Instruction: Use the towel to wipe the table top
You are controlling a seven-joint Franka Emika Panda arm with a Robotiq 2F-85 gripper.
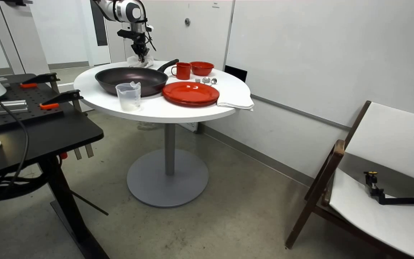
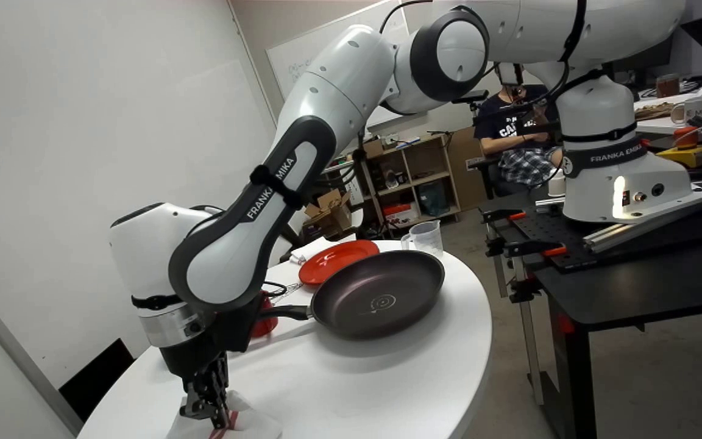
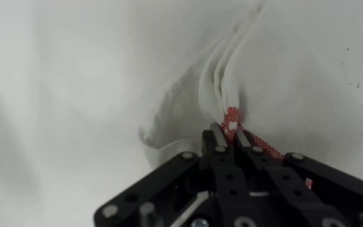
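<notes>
Gripper point(image 3: 231, 135): pointing down, pinching a pleated fold of the towel point(image 3: 282, 104) right at its red stripe point(image 3: 232, 117).
Towel, looks: off-white and creased, its pleats running side by side up from the jaws in the wrist view; the edge to their left puckers (the other half lies much flatter).
Towel, place: on the round white counter point(image 2: 357, 384); in an exterior view it lies beyond the dark frying pan point(image 1: 135, 76), near the far rim.
Stripe: tiny pale dots show in the wrist view only; in an exterior view the towel's end runs out of the frame below.
Specks: a few dark specks point(image 3: 358, 85) near the towel, wrist view only (on cloth or counter, I cannot tell).
Column: in an exterior view alone, a grey column point(image 1: 170, 151) on a round grey base point(image 1: 167, 194) carries the counter.
Red dishes: plates point(image 1: 191, 92) in both exterior views; a red bowl point(image 1: 202, 68) clear in an exterior view, next to a red mug point(image 1: 184, 72).
Folded cloth: white cloth point(image 1: 235, 102) at the rim, just beside the plates.
Measuring jug: near the pan in both exterior views, the clear jug point(image 2: 426, 238) showing its handle in an exterior view.
Behind the arm: robot base point(image 2: 622, 183), a seated person point(image 2: 494, 125) and shelves point(image 2: 409, 177), in an exterior view only.
</notes>
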